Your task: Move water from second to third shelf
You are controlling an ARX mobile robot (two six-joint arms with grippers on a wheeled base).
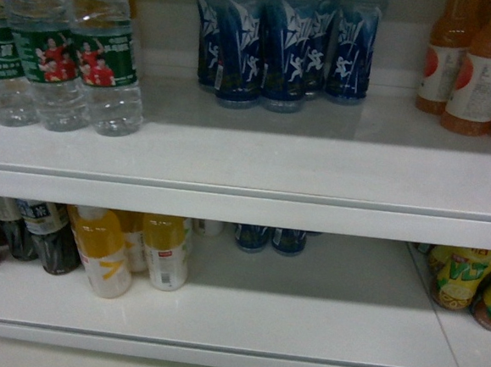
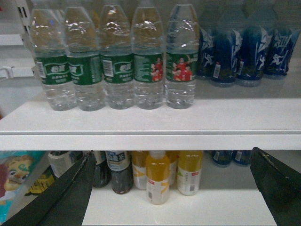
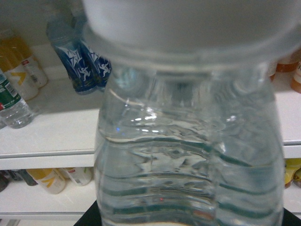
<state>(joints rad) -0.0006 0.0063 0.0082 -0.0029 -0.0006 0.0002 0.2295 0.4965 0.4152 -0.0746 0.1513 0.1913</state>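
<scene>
A clear ribbed bottle of water (image 3: 188, 155) with a white cap fills the right wrist view, upright and close to the camera. My right gripper (image 3: 188, 221) is shut on its lower body; only dark finger edges show at the bottom corners. Several more water bottles (image 2: 117, 66) with green labels stand in a row at the left of the upper shelf (image 1: 272, 164). My left gripper (image 2: 172, 162) is open and empty in front of the lower shelf (image 1: 302, 324), its dark fingers (image 2: 61, 197) spread wide. Neither gripper shows in the head view.
Blue bottles (image 1: 286, 51) stand at the back middle of the upper shelf and orange drinks (image 1: 480, 66) at its right. The lower shelf holds dark tea bottles (image 1: 46, 236), yellow juice bottles (image 1: 129, 251) and yellow-labelled bottles (image 1: 467, 282) at the right.
</scene>
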